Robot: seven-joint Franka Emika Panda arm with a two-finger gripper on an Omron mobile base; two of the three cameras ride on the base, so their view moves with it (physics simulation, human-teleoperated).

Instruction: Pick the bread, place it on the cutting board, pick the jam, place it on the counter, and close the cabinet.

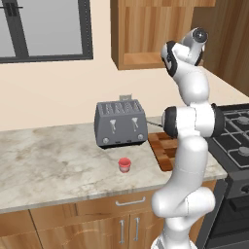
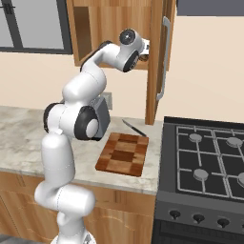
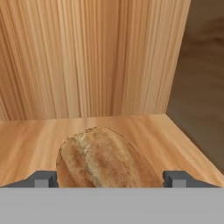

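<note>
Claw [image 3: 111, 178] is up inside the open cabinet [image 2: 119, 33], fingers [image 3: 43, 178] spread wide with the bread [image 3: 105, 157] sitting between them on the cabinet floor. Tips sit either side of the loaf, and I can't tell if they touch it; it's a crusty brown lump lying on the wood shelf, close to the back wall.

From the right base cam the wrist is poking into the cabinet, whose door [image 2: 159, 57] is swung open with its long metal handle [image 2: 164, 57] facing out.

Down on the tabletop [image 1: 48, 160] the jam [image 1: 124, 165] stands by itself in front of the toaster [image 1: 121, 123], a bit toward the front edge. Board [image 2: 123, 154] lies flat just beside the toaster, next to the stove [image 2: 209, 162], bare on top. A knife [image 2: 134, 127] lies behind the board.
</note>
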